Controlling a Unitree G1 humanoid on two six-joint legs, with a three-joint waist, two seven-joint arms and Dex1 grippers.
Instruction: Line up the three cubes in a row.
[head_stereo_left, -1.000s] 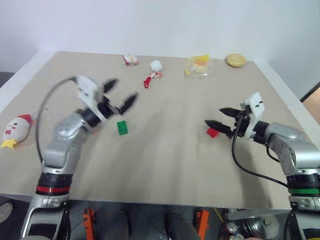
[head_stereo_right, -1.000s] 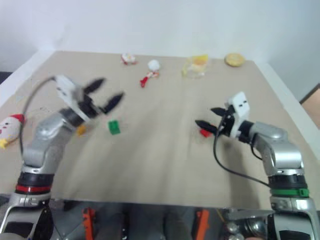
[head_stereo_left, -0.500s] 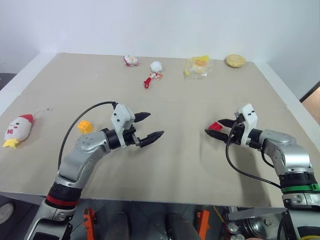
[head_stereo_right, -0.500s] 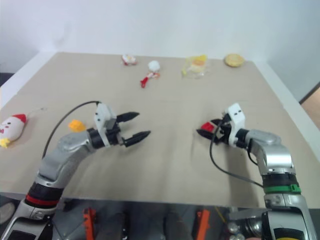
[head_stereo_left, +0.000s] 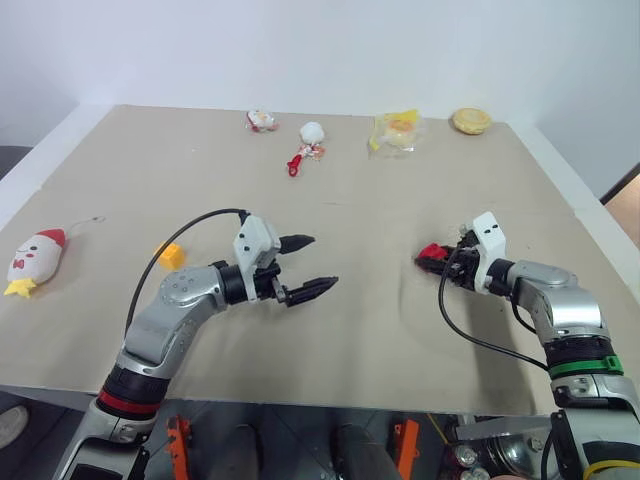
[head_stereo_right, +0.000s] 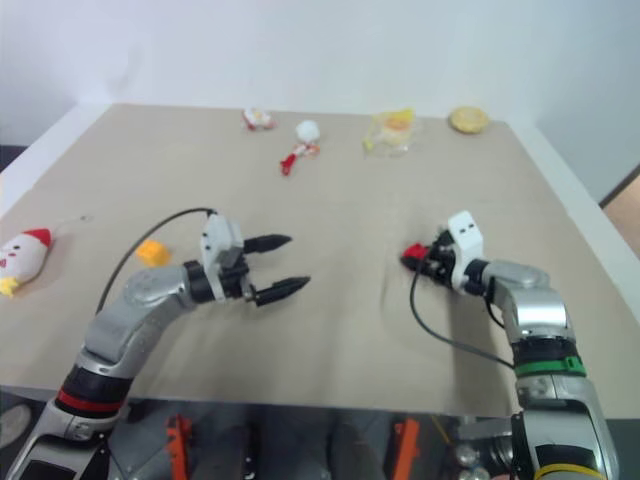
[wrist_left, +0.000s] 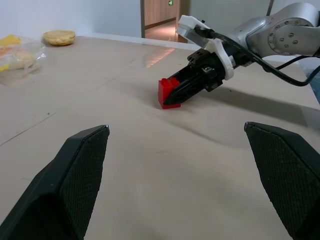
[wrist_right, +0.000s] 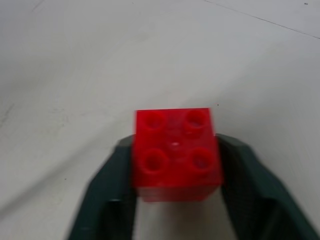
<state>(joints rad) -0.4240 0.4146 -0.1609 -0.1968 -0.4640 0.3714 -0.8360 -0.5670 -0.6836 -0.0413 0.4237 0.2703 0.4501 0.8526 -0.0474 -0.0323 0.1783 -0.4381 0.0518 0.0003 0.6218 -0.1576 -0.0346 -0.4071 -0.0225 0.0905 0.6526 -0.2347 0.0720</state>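
Note:
A red studded cube (wrist_right: 176, 152) sits between the two fingers of my right gripper (head_stereo_left: 432, 258), which is shut on it at the right of the table. In the left wrist view the red cube (wrist_left: 167, 92) looks to be resting on the tabletop. A yellow-orange cube (head_stereo_left: 170, 254) lies on the table to the left, behind my left forearm. My left gripper (head_stereo_left: 322, 262) hovers open near the table's middle, pointing right toward the red cube, with nothing between its fingers (wrist_left: 75, 170).
A white plush toy (head_stereo_left: 35, 260) lies at the left edge. Along the far side are small white-and-red trinkets (head_stereo_left: 262, 120), a clear bag with yellow contents (head_stereo_left: 397, 130) and a round yellow bun (head_stereo_left: 471, 121). The tan table (head_stereo_left: 350, 340) drops off close in front.
My right gripper has sunk to the table and shut on the red cube. My left arm has swung down and to the right, still open.

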